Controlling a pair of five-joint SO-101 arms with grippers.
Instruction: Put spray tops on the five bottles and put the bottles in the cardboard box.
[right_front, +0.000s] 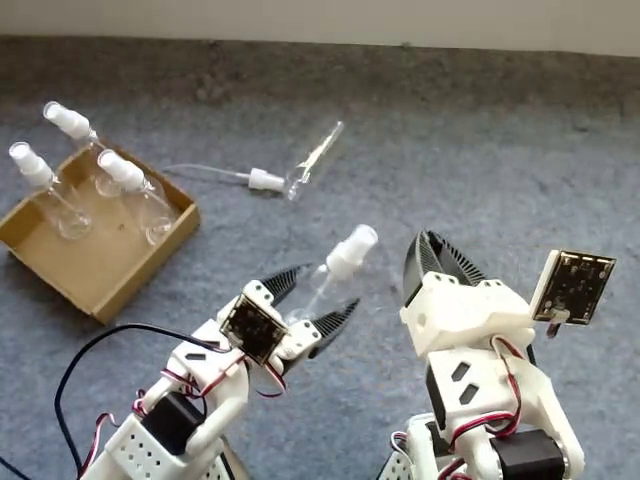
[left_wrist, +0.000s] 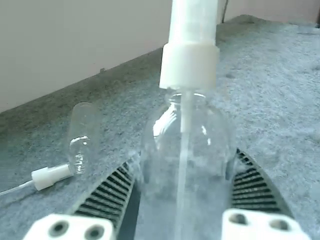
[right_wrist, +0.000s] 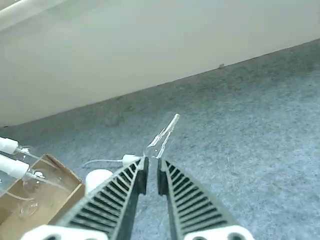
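1. Left hand is clenched around a glass bottle with its spray top on. It holds the bottle up off the surface, a little way from the cardboard box.
2. Right hand, farther from the box, is almost closed and holds nothing.
3. Three bottles with tops rest in the box.
4. One bare bottle lies beyond the box, with its loose top just beside it.
5. Glass looks light, hard, slippery and easy to break. I would hold the fat middle gently.
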